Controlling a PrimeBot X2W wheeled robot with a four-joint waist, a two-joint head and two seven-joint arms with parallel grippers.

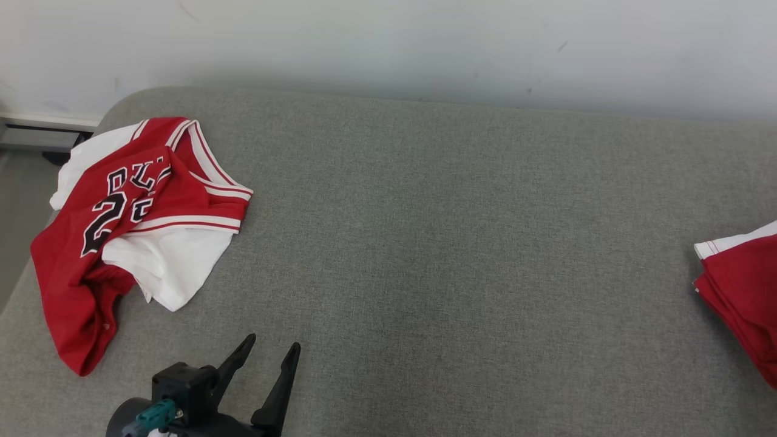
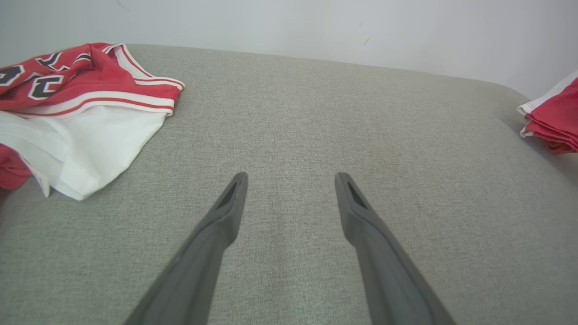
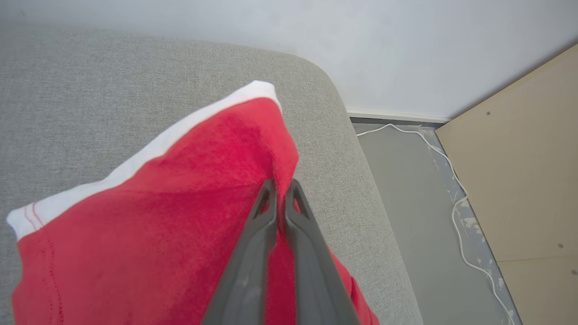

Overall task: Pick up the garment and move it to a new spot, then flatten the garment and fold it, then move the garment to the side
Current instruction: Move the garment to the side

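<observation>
Since the jersey (image 1: pixel 139 212) is light and limp, crumpled beyond and left of the spread left fingers (image 1: pixel 280 382), pinch its striped hem (image 1: pixel 188 223); right fingers (image 3: pixel 255 243) pressed together over a folded red garment (image 3: pixel 158 203)

Grey fabric cushion (image 1: pixel 425 243): crumpled jersey (image 1: pixel 121 212) left (red-white), folded red garment (image 1: pixel 743 291) right edge.

Black left claw (image 1: pixel 273 342), teal connector (image 1: pixel 152 416)

Red jersey (image 1: pixel 121 200): black numeral "2" legible; next digit and lettering above creased, unreadable.
</observation>
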